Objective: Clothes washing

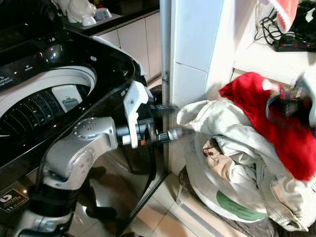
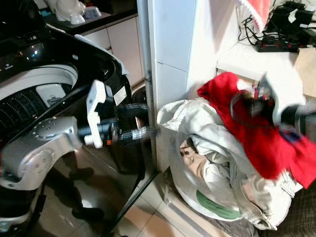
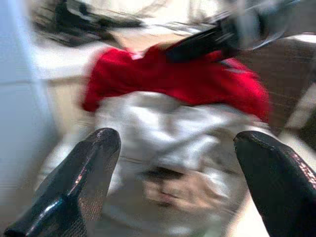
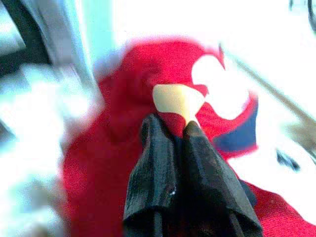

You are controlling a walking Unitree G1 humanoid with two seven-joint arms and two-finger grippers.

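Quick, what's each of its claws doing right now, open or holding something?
Left gripper: open, holding nothing, pointed at the laundry pile.
Right gripper: shut on the red garment.

Right gripper [image 4: 173, 129] has its two black fingers [image 4: 155, 168] pressed together, pinching a fold of red garment [image 4: 113, 163] at the tips, pale yellowish patch [image 4: 175, 98] just beyond them, blurred white background around.
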